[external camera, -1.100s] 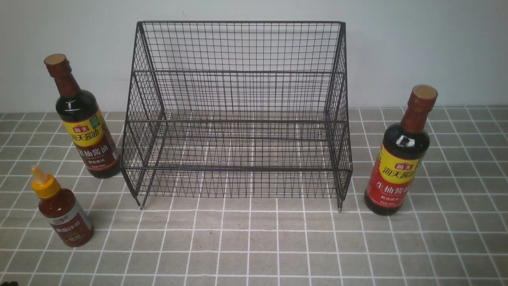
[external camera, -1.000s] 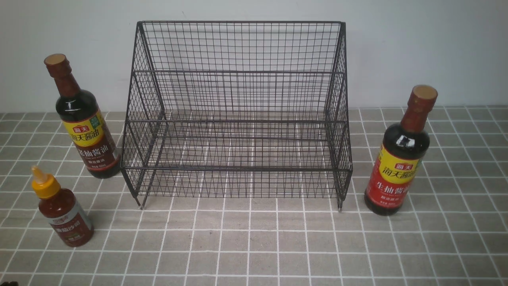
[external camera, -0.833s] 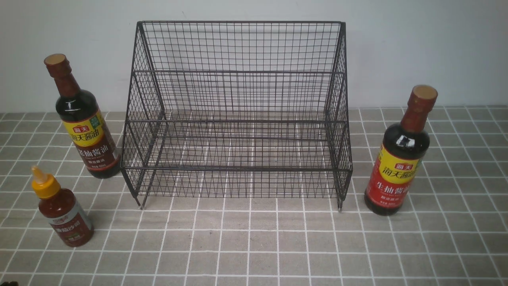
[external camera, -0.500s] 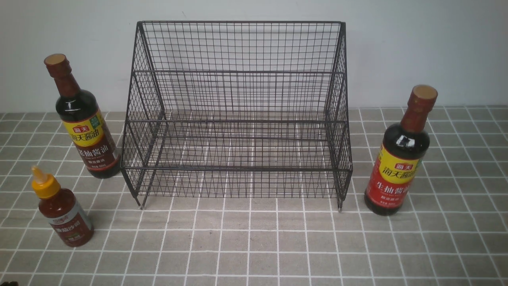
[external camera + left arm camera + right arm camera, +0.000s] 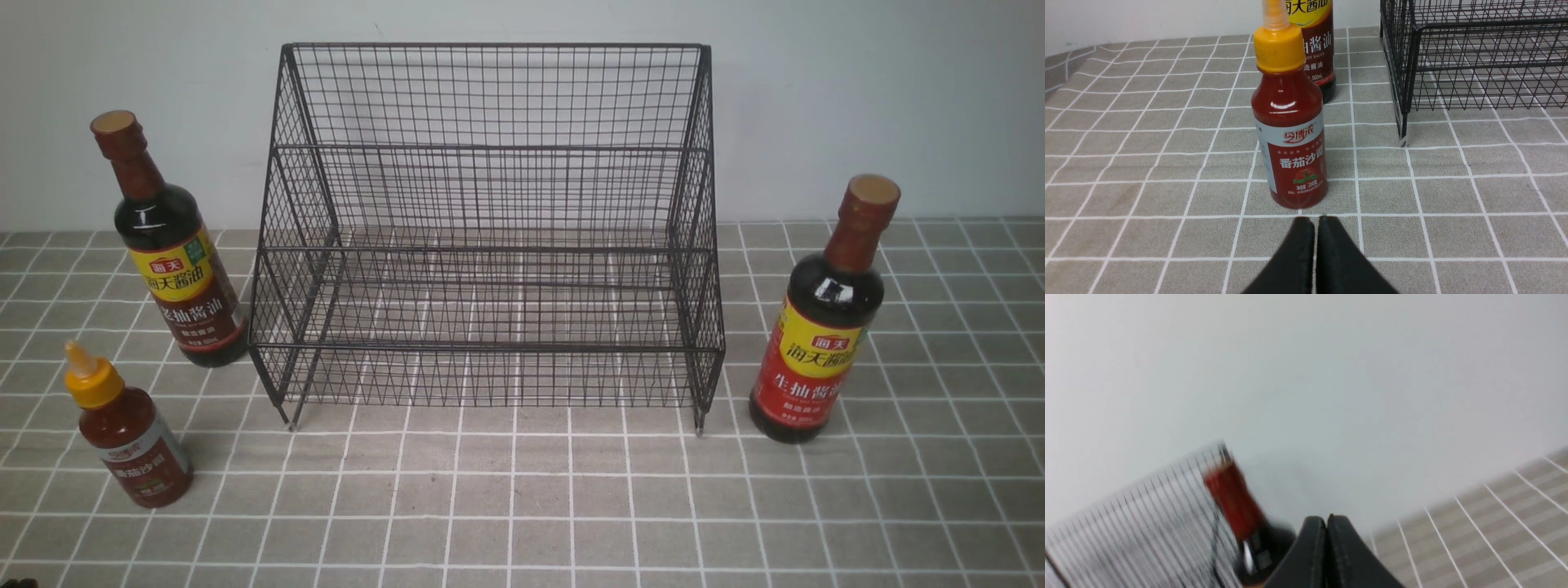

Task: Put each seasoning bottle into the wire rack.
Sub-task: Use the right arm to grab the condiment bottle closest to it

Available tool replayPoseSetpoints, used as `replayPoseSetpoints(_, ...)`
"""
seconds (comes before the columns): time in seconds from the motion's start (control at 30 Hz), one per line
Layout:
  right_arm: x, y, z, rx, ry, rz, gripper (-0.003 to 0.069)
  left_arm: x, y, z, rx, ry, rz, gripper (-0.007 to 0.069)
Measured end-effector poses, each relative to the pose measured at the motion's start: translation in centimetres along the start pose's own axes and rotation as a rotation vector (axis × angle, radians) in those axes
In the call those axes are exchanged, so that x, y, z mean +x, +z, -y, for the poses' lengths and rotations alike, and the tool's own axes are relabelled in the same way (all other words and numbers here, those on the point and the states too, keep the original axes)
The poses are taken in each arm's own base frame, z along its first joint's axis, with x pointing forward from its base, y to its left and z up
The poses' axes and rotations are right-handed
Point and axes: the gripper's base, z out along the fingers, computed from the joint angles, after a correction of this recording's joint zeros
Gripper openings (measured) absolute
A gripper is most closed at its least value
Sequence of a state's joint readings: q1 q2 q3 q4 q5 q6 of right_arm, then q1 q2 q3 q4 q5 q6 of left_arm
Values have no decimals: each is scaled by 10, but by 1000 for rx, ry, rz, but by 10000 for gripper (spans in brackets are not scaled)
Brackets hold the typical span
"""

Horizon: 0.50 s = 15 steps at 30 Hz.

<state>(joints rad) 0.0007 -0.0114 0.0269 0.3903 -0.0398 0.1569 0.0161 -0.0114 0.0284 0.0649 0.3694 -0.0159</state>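
- Standing upright on the tabletop (image 5: pixel 522 498), the red sauce bottle (image 5: pixel 1290 122) is just beyond the left jaws, which are closed on nothing.
- Left soy-sauce bottle (image 5: pixel 175 269) stands behind it, beside the wire rack (image 5: pixel 490 204).
- Right soy-sauce bottle (image 5: pixel 820 343) stands by the rack's other side, beyond the closed right jaws.
- No bottle has shifted since earlier.

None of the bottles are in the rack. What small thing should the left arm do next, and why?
Probably open the left gripper. It is shut, just short of the red bottle, which stands upright straight ahead of it. While shut, it cannot get around the bottle. The rack holds nothing.
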Motion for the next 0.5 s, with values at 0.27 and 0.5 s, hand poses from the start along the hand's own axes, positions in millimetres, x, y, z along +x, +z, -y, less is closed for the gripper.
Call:
replayPoseSetpoints(0.27,-16,-1,-1,-11,67,172,-15,0,0,0,0,0,-2,-7)
replayPoseSetpoints(0.5,-21,-2,-1,-18,83,230,-15,0,0,0,0,0,-3,-7)
